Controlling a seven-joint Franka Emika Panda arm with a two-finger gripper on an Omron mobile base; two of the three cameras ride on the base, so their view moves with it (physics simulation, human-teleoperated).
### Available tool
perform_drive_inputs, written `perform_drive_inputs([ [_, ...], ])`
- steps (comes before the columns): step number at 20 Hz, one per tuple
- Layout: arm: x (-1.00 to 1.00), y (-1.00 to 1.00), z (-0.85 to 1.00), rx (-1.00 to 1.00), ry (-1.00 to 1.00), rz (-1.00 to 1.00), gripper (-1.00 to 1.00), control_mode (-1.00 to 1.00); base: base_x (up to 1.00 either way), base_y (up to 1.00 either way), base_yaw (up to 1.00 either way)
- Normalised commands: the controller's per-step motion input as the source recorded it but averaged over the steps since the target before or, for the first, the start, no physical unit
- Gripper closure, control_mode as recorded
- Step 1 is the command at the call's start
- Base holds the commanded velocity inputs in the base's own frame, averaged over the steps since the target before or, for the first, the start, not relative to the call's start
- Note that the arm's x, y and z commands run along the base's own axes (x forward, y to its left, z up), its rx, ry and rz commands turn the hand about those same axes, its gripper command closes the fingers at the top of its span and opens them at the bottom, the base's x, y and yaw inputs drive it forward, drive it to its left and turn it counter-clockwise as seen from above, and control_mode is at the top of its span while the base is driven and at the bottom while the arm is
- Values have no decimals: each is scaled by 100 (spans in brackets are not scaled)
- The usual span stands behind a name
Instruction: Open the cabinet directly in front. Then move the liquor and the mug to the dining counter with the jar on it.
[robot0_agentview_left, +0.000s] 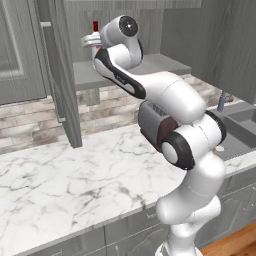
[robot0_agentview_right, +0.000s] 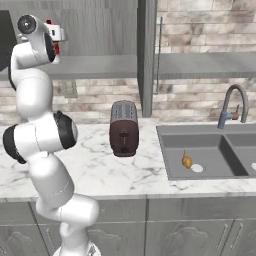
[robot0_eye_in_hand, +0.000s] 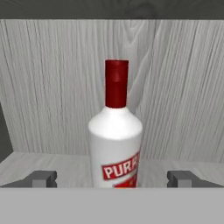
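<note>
Liquor (robot0_eye_in_hand: 116, 135) upright on cabinet (robot0_eye_in_hand: 183, 87) shelf, between open hand (robot0_eye_in_hand: 113, 178) fingertips, toaster (robot0_agentview_right: 123, 128) on worktop (robot0_agentview_right: 100, 165) below

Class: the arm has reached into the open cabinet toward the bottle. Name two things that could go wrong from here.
1. The liquor is tall and slim; with the open end effector straddling it, an off-centre finger might tip it on the shelf.
2. The open cabinet door stands beside the arm; pulling out could clip it.
</note>
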Motion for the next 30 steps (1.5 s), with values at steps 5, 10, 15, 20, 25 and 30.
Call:
perform_drive_inputs([
  [5,29,14,-4,-1,0,0,-100,-100,0,0,0],
  [10,25,5,-3,-1,0,0,-100,-100,0,0,0],
  [15,22,0,-1,0,0,0,-100,-100,0,0,0],
  [20,20,0,-1,0,0,0,-100,-100,0,0,0],
  [25,20,7,-2,-1,0,0,-100,-100,0,0,0],
  [30,9,6,-2,0,0,0,100,-100,0,0,0],
])
